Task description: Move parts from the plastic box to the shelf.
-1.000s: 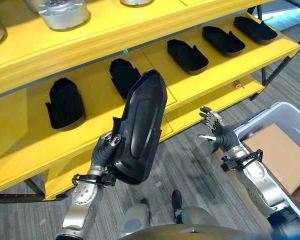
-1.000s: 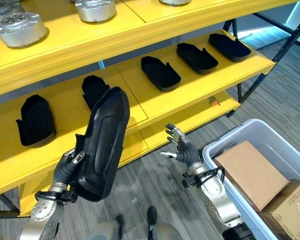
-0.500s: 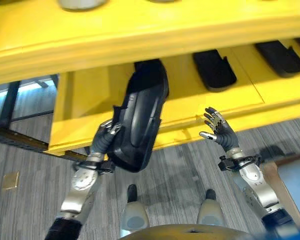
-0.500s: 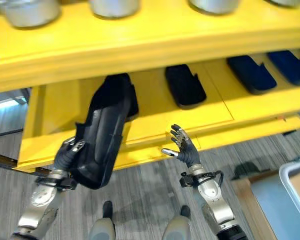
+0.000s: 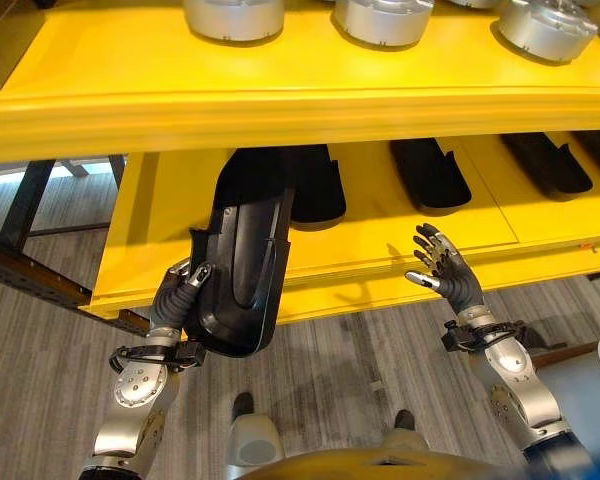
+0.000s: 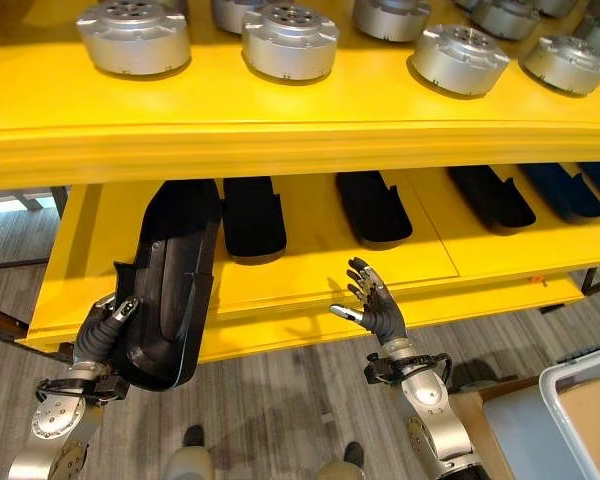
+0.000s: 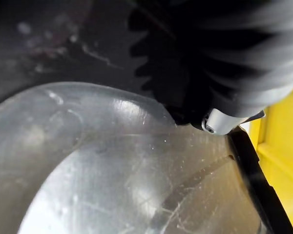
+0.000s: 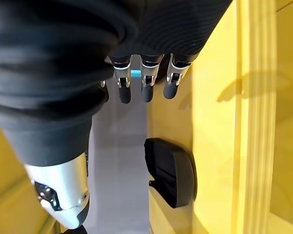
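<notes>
Left hand [image 5: 178,292]: lower left of the left eye view, fingers and thumb curled round the lower edge of a long black part [image 5: 242,262].
Long black part: held nearly upright, hollow side facing the camera; its top end reaches in under the upper yellow shelf [image 5: 280,95], over the left end of the lower yellow shelf [image 5: 380,235]. In the left wrist view its dark edge [image 7: 256,170] shows past the hand's ribbed cover.
Right hand [image 5: 442,275]: right of centre in the left eye view, raised in front of the lower shelf's front edge, fingers straight and spread, thumb apart, holding nothing.
Lower shelf: black parts lie in a row along it; the nearest one [image 6: 254,216] sits just right of the held part, then another [image 6: 374,206] toward the centre, with more toward the right edge.
Upper shelf: round silver metal parts [image 6: 289,38] stand in a row across the top of the frame.
Plastic box [image 6: 580,410]: grey, in the lower right corner of the right eye view, on the floor.
</notes>
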{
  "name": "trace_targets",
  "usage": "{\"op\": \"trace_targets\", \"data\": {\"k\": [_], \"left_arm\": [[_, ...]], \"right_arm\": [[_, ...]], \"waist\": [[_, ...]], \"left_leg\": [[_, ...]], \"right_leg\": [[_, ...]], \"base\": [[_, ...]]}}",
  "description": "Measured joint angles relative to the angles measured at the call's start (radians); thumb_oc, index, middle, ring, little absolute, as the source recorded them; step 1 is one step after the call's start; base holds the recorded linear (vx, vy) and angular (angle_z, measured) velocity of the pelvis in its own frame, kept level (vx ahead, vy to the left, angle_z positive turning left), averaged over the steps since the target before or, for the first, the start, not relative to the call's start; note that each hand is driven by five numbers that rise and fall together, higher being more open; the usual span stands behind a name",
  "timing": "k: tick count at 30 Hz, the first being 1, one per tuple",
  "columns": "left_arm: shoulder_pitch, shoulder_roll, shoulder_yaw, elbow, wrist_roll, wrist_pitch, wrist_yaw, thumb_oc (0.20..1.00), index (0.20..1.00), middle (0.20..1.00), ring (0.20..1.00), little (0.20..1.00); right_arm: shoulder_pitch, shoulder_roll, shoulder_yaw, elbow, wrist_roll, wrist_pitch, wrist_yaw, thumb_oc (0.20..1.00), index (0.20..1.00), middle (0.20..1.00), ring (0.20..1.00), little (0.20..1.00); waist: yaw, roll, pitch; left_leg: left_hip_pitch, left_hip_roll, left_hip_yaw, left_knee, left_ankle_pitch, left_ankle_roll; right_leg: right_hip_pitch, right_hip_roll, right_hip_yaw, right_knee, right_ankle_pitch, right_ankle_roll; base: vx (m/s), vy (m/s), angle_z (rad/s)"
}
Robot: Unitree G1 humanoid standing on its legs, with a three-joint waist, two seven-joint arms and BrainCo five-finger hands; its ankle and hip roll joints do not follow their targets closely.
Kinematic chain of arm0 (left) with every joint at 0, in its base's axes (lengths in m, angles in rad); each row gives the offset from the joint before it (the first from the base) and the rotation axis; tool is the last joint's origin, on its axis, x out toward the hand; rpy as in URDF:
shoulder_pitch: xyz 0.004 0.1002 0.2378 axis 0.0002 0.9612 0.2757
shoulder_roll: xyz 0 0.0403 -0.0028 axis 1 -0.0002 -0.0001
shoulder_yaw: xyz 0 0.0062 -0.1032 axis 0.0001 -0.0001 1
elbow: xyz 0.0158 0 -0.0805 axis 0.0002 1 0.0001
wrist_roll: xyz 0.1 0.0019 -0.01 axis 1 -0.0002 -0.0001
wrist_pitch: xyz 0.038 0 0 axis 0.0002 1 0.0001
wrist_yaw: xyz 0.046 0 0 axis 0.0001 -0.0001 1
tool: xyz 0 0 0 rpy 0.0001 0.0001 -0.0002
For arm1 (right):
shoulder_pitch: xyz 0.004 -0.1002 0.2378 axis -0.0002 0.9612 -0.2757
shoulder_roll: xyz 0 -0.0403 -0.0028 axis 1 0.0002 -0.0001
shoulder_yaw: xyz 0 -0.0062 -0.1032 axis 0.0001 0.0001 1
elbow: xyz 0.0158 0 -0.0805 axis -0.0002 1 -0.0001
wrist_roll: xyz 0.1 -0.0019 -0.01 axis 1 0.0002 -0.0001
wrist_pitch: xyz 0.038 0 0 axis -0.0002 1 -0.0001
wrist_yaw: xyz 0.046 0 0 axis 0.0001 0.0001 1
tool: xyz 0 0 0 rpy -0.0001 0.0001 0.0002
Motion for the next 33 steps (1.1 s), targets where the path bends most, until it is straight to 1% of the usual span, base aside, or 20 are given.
{"op": "trace_targets", "data": {"k": [2,3,4,5,6,7,8,9,10,11,12,13,14,16,24,27,30,31,32,33], "left_arm": [[0.0,-0.001,0.0,0.0,0.019,0.0,0.0,0.2,0.2,0.2,0.2,0.2],[0.003,-0.005,-0.002,0.002,0.028,0.0,-0.001,0.2,0.2,0.2,0.2,0.2],[0.005,-0.006,-0.003,0.006,0.03,0.0,-0.001,0.2,0.2,0.2,0.2,0.2],[-0.017,-0.007,-0.005,0.016,0.03,0.0,0.001,0.2,0.2,0.2,0.2,0.2],[-0.036,-0.013,-0.005,0.03,0.03,0.0,0.001,0.2,0.2,0.2,0.2,0.2],[-0.06,-0.006,-0.002,0.05,0.03,0.0,0.002,0.2,0.2,0.2,0.2,0.2],[-0.078,-0.019,-0.005,0.054,0.03,0.001,0.007,0.2,0.2,0.2,0.2,0.2],[-0.091,-0.035,-0.001,0.076,0.03,-0.001,0.009,0.2,0.2,0.2,0.2,0.2],[-0.097,-0.039,-0.001,0.097,0.03,0.0,0.012,0.2,0.2,0.2,0.2,0.2],[-0.082,-0.038,0.004,0.089,0.029,-0.001,0.017,0.2,0.2,0.2,0.2,0.2],[-0.056,-0.045,0.005,0.057,0.028,-0.001,0.022,0.2,0.2,0.2,0.2,0.2],[-0.027,-0.047,0.003,0.033,0.028,-0.001,0.02,0.2,0.2,0.2,0.2,0.2],[-0.012,-0.062,-0.011,0.029,0.028,0.001,0.019,0.2,0.2,0.2,0.2,0.2],[0.002,-0.064,-0.022,0.023,0.028,0.002,0.013,0.2,0.2,0.2,0.2,0.2],[0.038,-0.106,-0.027,0.018,0.02,0.007,-0.004,0.2,0.2,0.2,0.2,0.2],[-0.009,-0.112,-0.027,0.017,0.019,0.012,0.0,0.2,0.2,0.2,0.2,0.2],[-0.045,-0.11,-0.025,0.018,0.009,0.013,0.0,0.2,0.2,0.2,0.2,0.2],[-0.059,-0.098,-0.025,0.017,0.009,0.013,-0.001,0.2,0.2,0.2,0.2,0.2],[-0.068,-0.074,-0.024,0.017,0.009,0.014,-0.001,0.2,0.2,0.2,0.2,0.2],[-0.076,-0.089,-0.03,0.014,0.009,0.015,-0.004,0.2,0.2,0.2,0.2,0.2]], "right_arm": [[-0.002,0.002,0.0,0.0,0.0,0.0,0.0,1.0,1.0,1.0,1.0,1.0],[-0.003,0.002,0.0,-0.001,0.0,0.0,-0.001,1.0,1.0,1.0,1.0,1.0],[0.002,0.004,0.002,-0.003,0.0,0.0,-0.001,1.0,1.0,1.0,1.0,1.0],[0.001,0.016,0.01,-0.005,0.0,0.0,-0.003,1.0,1.0,1.0,1.0,1.0],[-0.02,0.008,0.013,-0.004,0.001,0.001,-0.008,1.0,1.0,1.0,1.0,1.0],[-0.024,0.012,0.043,-0.004,0.0,0.004,-0.005,1.0,1.0,1.0,1.0,1.0],[-0.034,0.01,0.054,-0.016,0.0,0.012,-0.002,1.0,1.0,1.0,1.0,1.0],[-0.047,0.013,0.08,-0.017,0.001,0.014,0.004,1.0,1.0,1.0,1.0,1.0],[-0.035,0.014,0.101,-0.016,0.001,0.014,0.016,1.0,1.0,1.0,1.0,1.0],[-0.028,0.013,0.115,-0.018,0.001,0.014,0.019,1.0,1.0,1.0,1.0,1.0],[-0.029,-0.004,0.113,-0.024,0.001,0.013,0.021,1.0,1.0,1.0,1.0,1.0],[-0.025,-0.005,0.106,-0.024,0.001,0.013,0.021,1.0,1.0,1.0,1.0,1.0],[-0.026,-0.006,0.089,-0.015,0.001,0.013,0.021,1.0,1.0,1.0,1.0,1.0],[-0.03,-0.04,0.083,-0.026,0.001,0.012,0.02,1.0,1.0,1.0,1.0,1.0],[0.023,-0.067,0.042,-0.029,0.002,0.011,0.035,1.0,1.0,1.0,1.0,1.0],[0.002,-0.078,0.042,-0.029,0.003,0.009,0.035,1.0,1.0,1.0,1.0,1.0],[-0.05,-0.078,0.041,-0.026,0.002,0.005,0.034,1.0,1.0,1.0,1.0,1.0],[-0.069,-0.075,0.038,-0.025,0.002,0.004,0.03,1.0,1.0,1.0,1.0,1.0],[-0.09,-0.06,0.038,-0.026,0.002,0.002,0.023,1.0,1.0,1.0,1.0,1.0],[-0.086,-0.079,0.024,-0.028,0.002,-0.005,0.015,1.0,1.0,1.0,1.0,1.0]], "waist": [[0.005,0.003,0.001],[0.007,0.004,0.001],[0.003,0.013,-0.006],[0.0,0.021,-0.005],[0.008,0.05,-0.009],[0.001,0.048,-0.011],[0.008,0.069,0.002],[-0.005,0.09,0.012],[-0.021,0.106,0.011],[-0.025,0.087,0.0],[-0.022,0.066,-0.013],[-0.022,0.039,-0.029],[-0.015,0.041,-0.037],[-0.005,0.086,-0.035],[-0.032,0.127,-0.044],[-0.022,0.134,0.002],[-0.009,0.102,0.052],[-0.015,0.08,0.075],[-0.013,0.065,0.091],[-0.037,0.103,0.106]], "left_leg": [[-0.028,-0.004,-0.005,0.047,-0.021,0.015],[-0.043,-0.02,-0.008,0.08,-0.047,0.059],[-0.049,-0.032,0.002,0.094,-0.059,0.04],[-0.077,-0.055,-0.002,0.15,-0.075,0.065],[-0.123,-0.066,0.0,0.201,-0.106,0.123],[-0.114,-0.09,0.037,0.188,-0.103,0.102],[-0.127,-0.098,0.025,0.201,-0.105,0.156],[-0.088,-0.098,0.004,0.141,-0.066,0.133],[-0.054,-0.073,-0.003,0.04,-0.033,0.136],[0.004,-0.063,0.027,-0.089,0.019,0.126],[0.055,-0.068,0.075,-0.199,0.082,0.12],[0.072,-0.095,0.1,-0.234,0.091,0.118],[0.08,-0.102,0.103,-0.247,0.094,0.119],[0.084,-0.089,0.105,-0.26,0.094,0.105],[0.111,-0.067,0.065,-0.279,0.136,0.116],[0.059,-0.073,-0.014,-0.214,0.145,0.108],[0.012,-0.093,-0.115,-0.125,0.143,0.102],[-0.003,-0.102,-0.164,-0.071,0.102,0.105],[-0.02,-0.039,-0.159,-0.014,0.072,0.08],[0.028,0.083,-0.146,-0.076,0.13,0.071]], "right_leg": [[-0.005,-0.002,0.0,0.0,-0.003,-0.008],[-0.009,-0.016,0.01,0.005,0.011,-0.007],[-0.021,-0.029,0.022,0.015,0.026,-0.029],[-0.048,-0.04,0.022,0.026,0.062,-0.068],[-0.096,-0.049,0.028,0.042,0.121,-0.077],[-0.127,-0.06,0.011,0.053,0.18,-0.097],[-0.158,-0.051,-0.013,0.074,0.262,-0.12],[-0.225,0.008,0.067,0.227,0.127,-0.073],[-0.26,0.129,0.15,0.339,0.013,-0.055],[-0.268,0.247,0.149,0.382,-0.053,-0.099],[-0.261,0.298,0.065,0.373,-0.111,-0.164],[-0.236,0.296,0.047,0.29,-0.142,-0.199],[-0.206,0.298,0.046,0.221,-0.151,-0.189],[-0.161,0.314,0.057,0.128,-0.12,-0.157],[-0.054,0.351,0.013,0.001,-0.062,-0.19],[-0.053,0.349,-0.029,0.012,-0.07,-0.191],[-0.049,0.325,-0.033,0.037,-0.089,-0.196],[-0.047,0.302,-0.028,0.048,-0.104,-0.216],[-0.049,0.3,-0.03,0.06,-0.109,-0.22],[-0.05,0.301,-0.029,0.103,-0.134,-0.199]], "base": [[-0.01,0.157,0.06],[-0.06,0.213,-0.1],[-0.06,0.214,-0.19],[-0.08,0.356,-0.41],[-0.04,0.33,-0.55],[0.0,0.437,-0.75],[0.04,0.221,-0.64],[0.04,0.11,-0.3],[0.03,-0.031,-0.02],[0.07,-0.085,0.16],[0.07,-0.073,0.02],[0.09,-0.145,-0.02],[0.07,-0.162,-0.11],[0.08,-0.183,-0.19],[0.01,-0.13,0.11],[-0.16,-0.115,0.58],[-0.04,0.097,0.34],[0.0,0.108,0.14],[-0.01,0.179,0.07],[-0.03,0.311,0.03]]}}
